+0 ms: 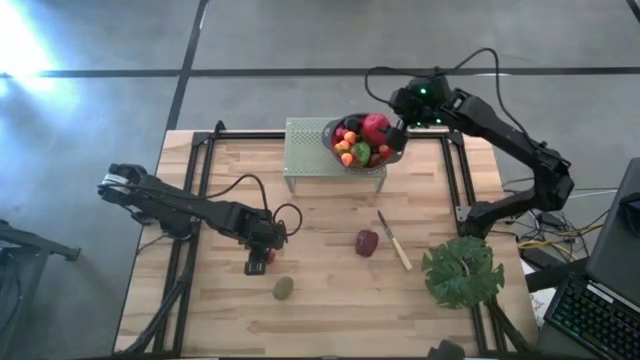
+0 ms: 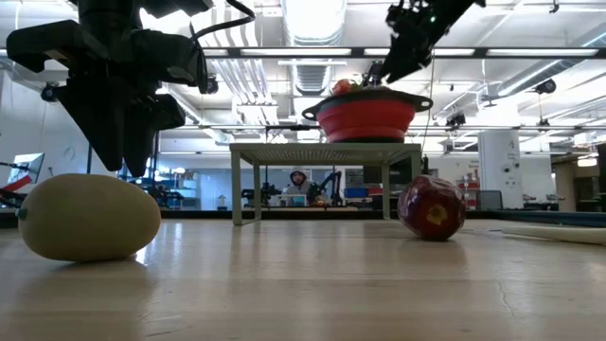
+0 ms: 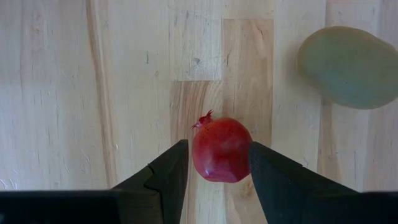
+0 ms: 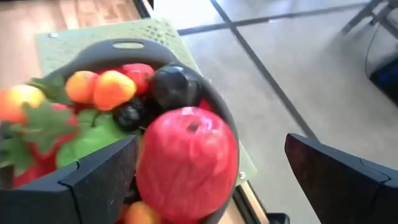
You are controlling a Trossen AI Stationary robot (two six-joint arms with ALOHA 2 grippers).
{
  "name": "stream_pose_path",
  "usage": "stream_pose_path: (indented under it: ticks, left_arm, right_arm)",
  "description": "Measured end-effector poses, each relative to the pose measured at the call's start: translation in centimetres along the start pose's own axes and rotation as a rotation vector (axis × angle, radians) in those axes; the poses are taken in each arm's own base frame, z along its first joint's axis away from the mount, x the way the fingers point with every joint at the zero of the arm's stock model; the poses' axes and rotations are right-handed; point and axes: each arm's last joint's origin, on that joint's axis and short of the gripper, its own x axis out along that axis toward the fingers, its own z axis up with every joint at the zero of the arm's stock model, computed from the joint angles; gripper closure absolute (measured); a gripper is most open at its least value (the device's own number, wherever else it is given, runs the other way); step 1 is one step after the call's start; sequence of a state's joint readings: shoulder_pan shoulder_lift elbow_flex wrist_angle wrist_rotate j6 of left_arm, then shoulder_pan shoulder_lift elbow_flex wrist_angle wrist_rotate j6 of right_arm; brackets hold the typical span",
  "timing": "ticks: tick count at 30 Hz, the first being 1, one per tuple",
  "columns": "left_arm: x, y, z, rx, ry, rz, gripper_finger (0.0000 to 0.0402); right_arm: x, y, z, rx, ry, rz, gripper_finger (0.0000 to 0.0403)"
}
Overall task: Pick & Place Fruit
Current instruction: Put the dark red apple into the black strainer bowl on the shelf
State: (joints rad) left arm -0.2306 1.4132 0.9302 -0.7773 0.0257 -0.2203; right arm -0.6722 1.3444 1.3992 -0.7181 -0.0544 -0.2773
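Down at the front-left of the table (image 1: 320, 300), the left gripper (image 3: 217, 171) was poised over a small red strawberry (image 3: 221, 149), one dark finger to each side of it, the fruit sitting right on the wooden boards. Just beside it lay a green mango (image 1: 284, 288), untouched, and it loomed large at the near edge in the low view.

Over at the back, the right gripper (image 4: 211, 168) hung wide apart above the bowl (image 1: 335, 130), fingers spread and grasping nothing. Between those fingers sat a big red apple (image 4: 186, 162), resting on top of the heap. The bowl stood on a pale green perforated stand (image 1: 305, 150) and was piled with fruit: orange pieces (image 4: 99, 87), a dark berry (image 4: 174, 87), a green apple (image 1: 361, 153).

Mid-table, a dark maroon fruit (image 1: 367, 242) sat alone, with a pale-handled knife (image 1: 394, 241) just beside it and a flat green leaf (image 1: 462, 272) near the right edge.
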Motion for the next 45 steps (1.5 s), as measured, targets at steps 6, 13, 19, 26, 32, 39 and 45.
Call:
stream_pose_path:
  ticks: [6, 13, 19, 26, 32, 39, 45]
  left_arm:
    - [0.0, 0.0, 0.0, 0.000, 0.000, 0.000, 0.0229]
    - [0.0, 0.0, 0.0, 0.000, 0.000, 0.000, 0.0229]
    - [0.0, 0.0, 0.0, 0.000, 0.000, 0.000, 0.0229]
    - [0.0, 0.0, 0.0, 0.000, 0.000, 0.000, 0.0229]
    - [0.0, 0.0, 0.0, 0.000, 0.000, 0.000, 0.0229]
    - [0.0, 0.0, 0.0, 0.000, 0.000, 0.000, 0.0229]
    - [0.0, 0.0, 0.0, 0.000, 0.000, 0.000, 0.0229]
  right_arm:
    - [-2.7, 1.5, 0.0, -0.023, -0.049, 0.043, 0.0003]
    - [-6.2, 5.4, 0.4, -0.084, -0.154, 0.235, 0.0003]
    - [-7.6, 8.0, 0.6, -0.056, -0.193, 0.352, 0.0003]
    - [-6.3, 9.6, 0.7, -0.065, -0.145, 0.400, 0.0003]
    - [-3.3, 11.6, 0.7, -0.196, -0.056, 0.439, 0.0003]
    - [-1.9, 15.5, 0.0, -0.455, 0.007, 0.448, 0.0003]
    - [-1.4, 17.3, -0.4, -0.714, 0.048, 0.237, 0.0003]
